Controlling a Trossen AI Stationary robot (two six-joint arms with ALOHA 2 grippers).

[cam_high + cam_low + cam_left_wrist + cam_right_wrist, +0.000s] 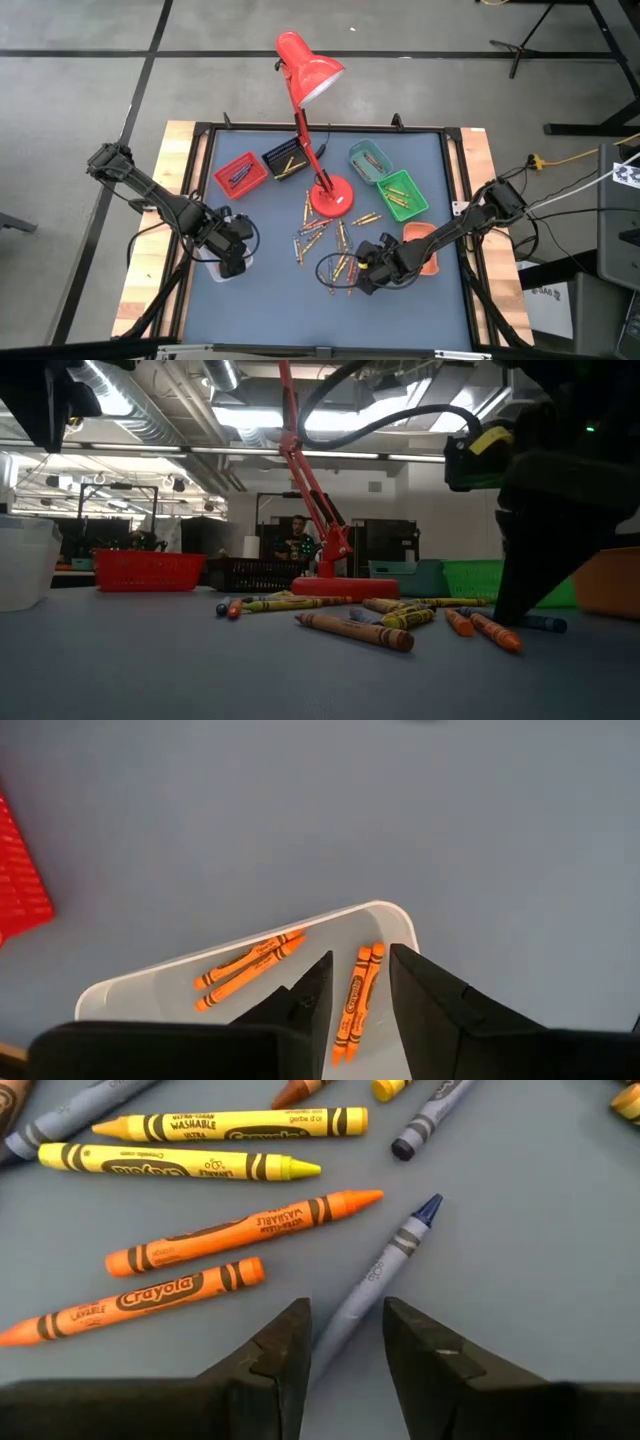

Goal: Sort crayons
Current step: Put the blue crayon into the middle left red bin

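Loose crayons (322,238) lie scattered on the blue mat in front of the red lamp. My right gripper (345,1315) is open and low over them, pointing steeply down. Its fingers stand on either side of a blue-grey crayon (385,1260) that lies flat on the mat beside two orange crayons (240,1230) and two yellow ones (230,1125). My left gripper (360,965) is open with nothing between its fingers, above a white tray (392,916) at the near left. Several orange crayons (250,965) lie in that tray.
The red desk lamp's base (331,196) stands mid-table, its head (310,65) over the far edge. Small trays ring it: red (240,173), black (284,160), teal (369,160), green (404,195), and orange (424,246) beside my right arm. A black frame edges the mat.
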